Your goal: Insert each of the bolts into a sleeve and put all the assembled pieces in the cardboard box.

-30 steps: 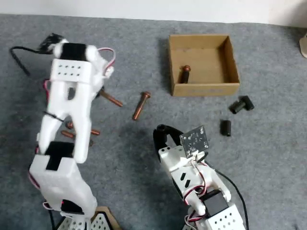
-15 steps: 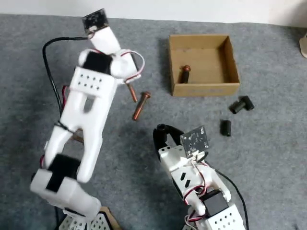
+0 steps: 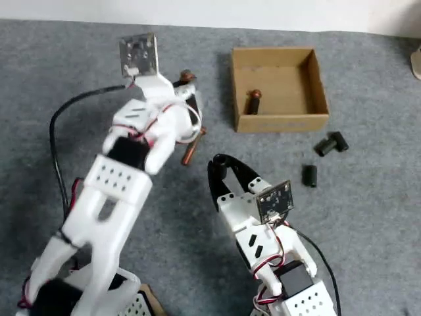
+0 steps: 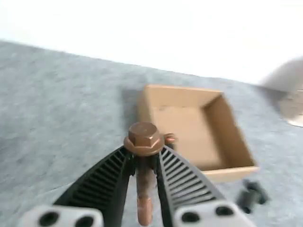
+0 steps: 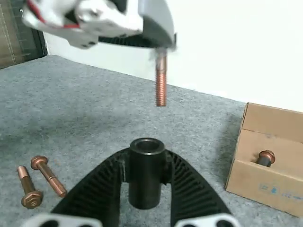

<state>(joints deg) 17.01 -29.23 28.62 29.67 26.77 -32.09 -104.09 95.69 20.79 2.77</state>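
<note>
— Where's the bolt (image 5: 161,78) hanging?
— It's hanging upright, thread down and hex head up, copper-coloured. Your left gripper (image 4: 143,153) is clamping its shank. It's still well away from the sleeve (image 5: 144,172), not over the bore.
— And the sleeve?
— Your right gripper (image 5: 145,158) is pinching it upright, black, bore facing up, near the cardboard box (image 3: 283,123).

The left arm (image 3: 108,197) is stretched forward and raised, the left gripper (image 4: 144,158) clamped on an upright bolt (image 4: 143,138). The right arm (image 3: 266,247) is folded low, the right gripper (image 5: 146,163) closed around an upright sleeve (image 5: 144,184).
</note>
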